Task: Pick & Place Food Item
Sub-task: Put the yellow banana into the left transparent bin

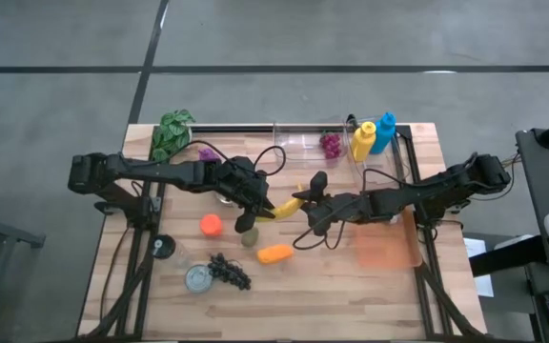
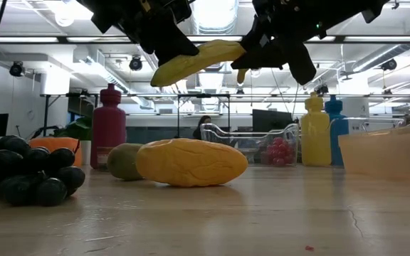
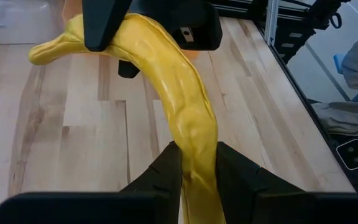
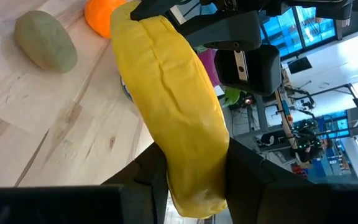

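A long, curved yellow banana (image 1: 287, 206) with a smooth, slightly lumpy skin hangs in the air above the middle of the pale wooden plank surface (image 1: 332, 286), held at both ends. The left gripper (image 1: 258, 205) pinches one end of it; in the left wrist view its two dark fingers (image 3: 166, 169) press on either side of the banana's thin end. The right gripper (image 1: 311, 198) pinches the other end, and in the right wrist view its dark fingers (image 4: 244, 168) squeeze the fat yellow tip from both sides. From the low view the banana (image 2: 198, 60) floats well above the surface, tilted, with a dark gripper at each end. Under it lies a smooth, long orange oval food item (image 2: 191, 162), and just behind that a dull green round fruit (image 2: 124, 161). At the near left sits a bunch of shiny black grapes (image 2: 20, 171). Farther back stand a dark red plastic bottle (image 2: 108, 126), a yellow plastic bottle (image 2: 316, 131) and a blue plastic bottle (image 2: 335, 121) just beside it. A see-through orange tray (image 1: 386, 248) rests on the right side of the surface.
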Controlling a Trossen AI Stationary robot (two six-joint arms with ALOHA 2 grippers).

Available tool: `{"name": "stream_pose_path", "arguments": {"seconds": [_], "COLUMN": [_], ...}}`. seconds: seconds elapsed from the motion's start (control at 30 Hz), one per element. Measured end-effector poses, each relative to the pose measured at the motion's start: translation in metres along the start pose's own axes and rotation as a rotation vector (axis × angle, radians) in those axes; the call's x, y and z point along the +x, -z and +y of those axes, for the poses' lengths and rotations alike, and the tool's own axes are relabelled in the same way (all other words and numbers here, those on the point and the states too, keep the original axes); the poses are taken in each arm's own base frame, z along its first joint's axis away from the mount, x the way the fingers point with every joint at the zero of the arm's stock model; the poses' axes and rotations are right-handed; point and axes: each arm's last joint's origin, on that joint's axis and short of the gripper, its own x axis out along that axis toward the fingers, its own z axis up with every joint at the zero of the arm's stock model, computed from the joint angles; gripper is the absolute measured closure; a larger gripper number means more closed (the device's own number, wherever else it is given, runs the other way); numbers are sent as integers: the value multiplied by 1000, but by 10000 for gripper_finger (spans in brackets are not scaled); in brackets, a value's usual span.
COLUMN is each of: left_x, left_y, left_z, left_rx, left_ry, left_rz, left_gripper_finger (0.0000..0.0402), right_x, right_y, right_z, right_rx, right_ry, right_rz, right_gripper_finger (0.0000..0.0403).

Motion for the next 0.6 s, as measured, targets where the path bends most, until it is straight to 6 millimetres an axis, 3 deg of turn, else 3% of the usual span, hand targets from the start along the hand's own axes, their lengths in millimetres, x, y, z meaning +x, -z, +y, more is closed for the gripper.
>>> {"name": "stream_pose_path", "arguments": {"seconds": [0.33,0.6], "left_x": [0,0], "left_y": [0,-1], "left_z": [0,0], "left_rx": [9,40], "left_ry": [-3,-7], "left_rz": [0,-5], "left_gripper_finger": [292,244], "right_x": [0,0], "right_y": [0,0], "right_z": [0,0], "right_rx": [4,8], "right_ry": [0,1], "right_rz": [0,-2], "right_gripper_finger": [296,296]}}
